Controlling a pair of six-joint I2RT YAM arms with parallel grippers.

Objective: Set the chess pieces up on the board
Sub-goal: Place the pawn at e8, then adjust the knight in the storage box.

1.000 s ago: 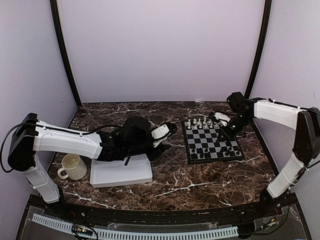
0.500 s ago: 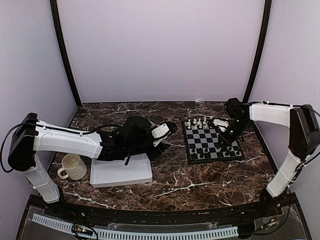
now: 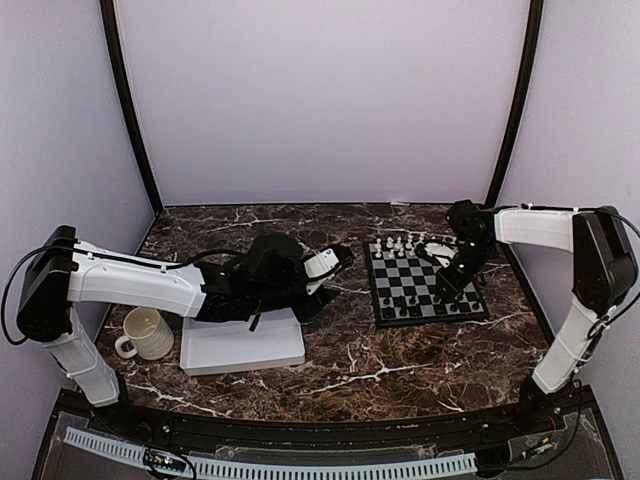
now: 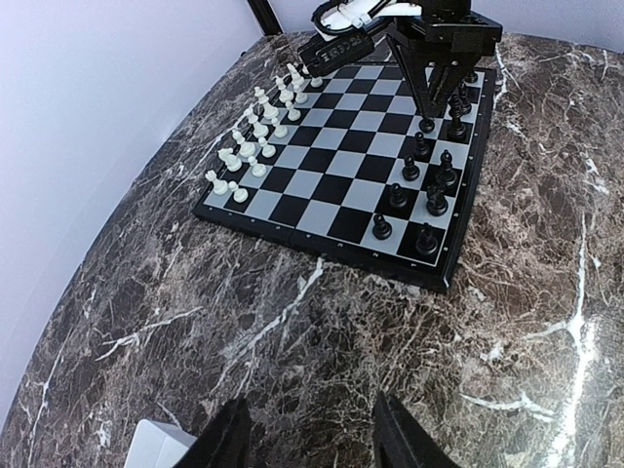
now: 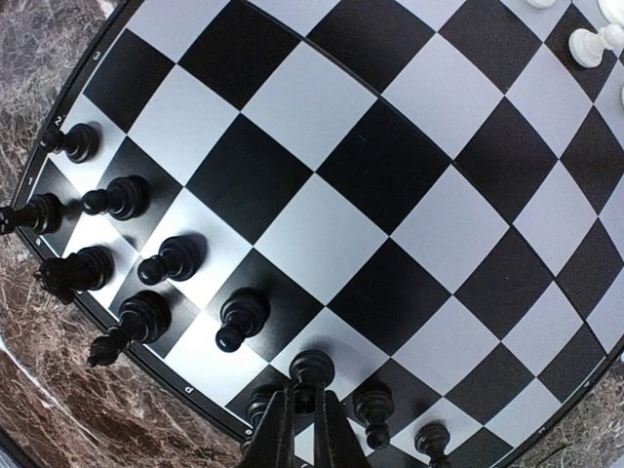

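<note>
Black and slim, one pawn (image 5: 310, 369) stands upright between the tips of the right fingers (image 5: 283, 424). They have closed to a narrow slit around its neck and appear to have it pinched. It sits on the board (image 4: 322, 252) in line with the other black chessmen (image 4: 419, 200), which crowd just beside those fingers on either side, all of them standing. Coming straight down from above, with the fingers this narrow, looks chosen so that the pawn can be seated among its neighbours without knocking any of them.

The white chessmen (image 4: 255, 129) stand in two rows along the opposite edge of the board, well apart from the right fingers.

The board rests on the dark marble bench (image 4: 526, 322). The left fingers (image 4: 226, 441) are partly open with nothing between them. They hang over bare bench, short of the board's near rim and pointed towards it. That is probably a waiting pose that leaves the board to the other arm. A white tray (image 3: 240, 350) lies behind those fingers, under the left arm.
</note>
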